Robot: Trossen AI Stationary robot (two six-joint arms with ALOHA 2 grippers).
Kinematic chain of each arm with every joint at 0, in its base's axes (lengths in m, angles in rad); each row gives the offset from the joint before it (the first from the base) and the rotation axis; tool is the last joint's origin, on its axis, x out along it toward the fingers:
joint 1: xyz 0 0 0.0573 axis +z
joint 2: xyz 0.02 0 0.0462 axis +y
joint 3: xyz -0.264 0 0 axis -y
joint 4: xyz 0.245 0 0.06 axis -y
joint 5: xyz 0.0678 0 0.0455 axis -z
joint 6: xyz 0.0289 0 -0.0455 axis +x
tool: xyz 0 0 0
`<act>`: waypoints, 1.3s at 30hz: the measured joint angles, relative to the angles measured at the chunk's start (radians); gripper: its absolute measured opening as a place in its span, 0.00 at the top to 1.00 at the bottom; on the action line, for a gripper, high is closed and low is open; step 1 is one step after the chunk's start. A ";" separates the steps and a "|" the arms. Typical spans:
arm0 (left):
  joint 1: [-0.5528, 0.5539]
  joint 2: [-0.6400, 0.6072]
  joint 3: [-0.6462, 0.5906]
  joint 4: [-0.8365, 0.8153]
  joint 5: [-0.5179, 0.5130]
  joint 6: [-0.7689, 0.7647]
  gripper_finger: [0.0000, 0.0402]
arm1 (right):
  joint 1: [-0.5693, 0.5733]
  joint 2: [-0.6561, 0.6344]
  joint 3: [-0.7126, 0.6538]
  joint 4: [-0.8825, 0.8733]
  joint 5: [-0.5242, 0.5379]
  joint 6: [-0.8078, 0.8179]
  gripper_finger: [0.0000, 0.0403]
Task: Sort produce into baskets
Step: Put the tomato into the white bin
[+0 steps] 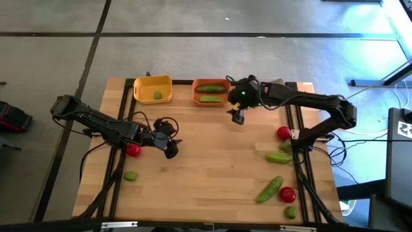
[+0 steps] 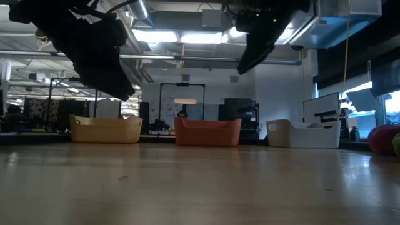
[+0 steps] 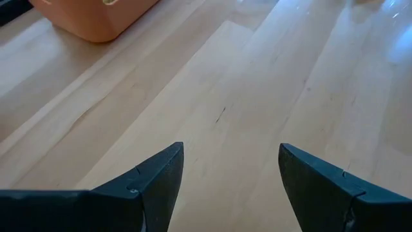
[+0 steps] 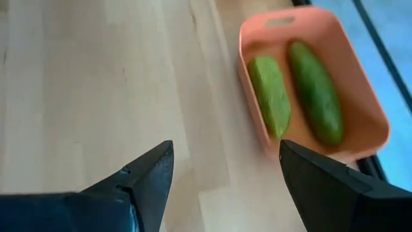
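From above, the orange basket (image 1: 211, 93) at twelve o'clock holds two long green cucumbers (image 1: 210, 88). The right gripper (image 1: 237, 117) hangs beside it, open and empty.

The left wrist view shows the left gripper (image 3: 230, 171) open above bare table (image 3: 270, 84).

Both grippers (image 1: 171, 149) (image 1: 237, 116) hover (fingers apart).

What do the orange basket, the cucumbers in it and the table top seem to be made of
Orange basket: probably molded plastic, with smooth matte walls, rounded corners and a cut-out handle slot. Cucumbers: likely toy plastic or rubber; one is smooth and dark green, the other paler with a duller, grainier skin. Table top: light wood planks, with visible grain, seams and a slight sheen.
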 joint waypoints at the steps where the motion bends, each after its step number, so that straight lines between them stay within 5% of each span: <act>1: 0.000 0.000 0.000 0.010 0.000 0.001 0.38 | 0.000 -0.011 0.000 -0.023 0.001 0.010 0.32; 20: 0.046 0.000 0.000 0.087 0.000 0.116 0.38 | -0.001 -0.153 0.000 -0.532 0.152 0.257 0.32; 29: 0.051 0.000 0.000 0.087 0.000 0.105 0.38 | -0.001 -0.154 -0.006 -0.604 0.177 0.330 0.32; 39: 0.051 0.000 0.000 0.087 0.000 0.087 0.38 | -0.004 -0.160 -0.164 -0.675 0.161 0.368 0.32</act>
